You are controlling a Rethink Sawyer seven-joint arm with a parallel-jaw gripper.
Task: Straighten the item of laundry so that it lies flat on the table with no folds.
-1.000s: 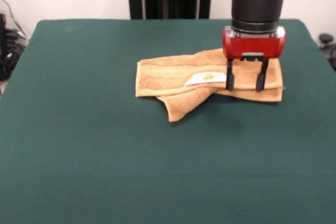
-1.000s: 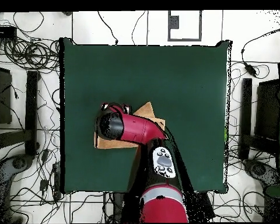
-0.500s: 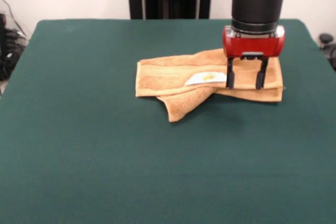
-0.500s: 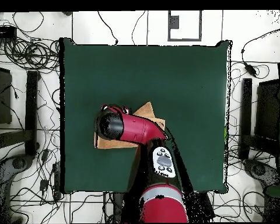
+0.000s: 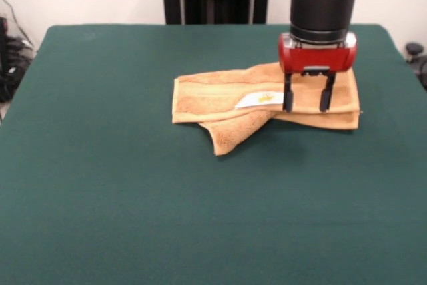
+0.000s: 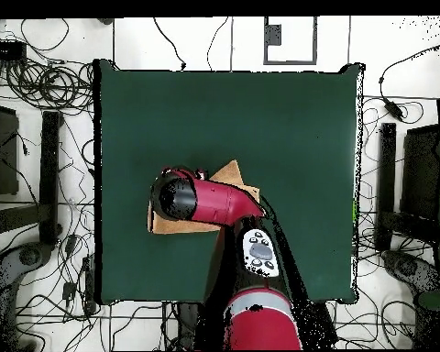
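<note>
The item of laundry (image 5: 220,95) is an orange-tan towel folded into a long band on the dark green table (image 5: 100,185), with a corner flap sticking out toward the front and a white label on top. My gripper (image 5: 306,100) hangs just above the towel's right part, open, its two black fingers (image 5: 287,97) apart with nothing between them. In the overhead view the red arm (image 6: 210,202) covers most of the towel (image 6: 233,174); only its edges and one corner show.
Cables, stands and equipment lie on the floor all round the table (image 6: 288,119) in the overhead view. The towel sits toward the robot's side of the cloth.
The gripper has shifted slightly left above the towel, still open. The towel has not moved.
</note>
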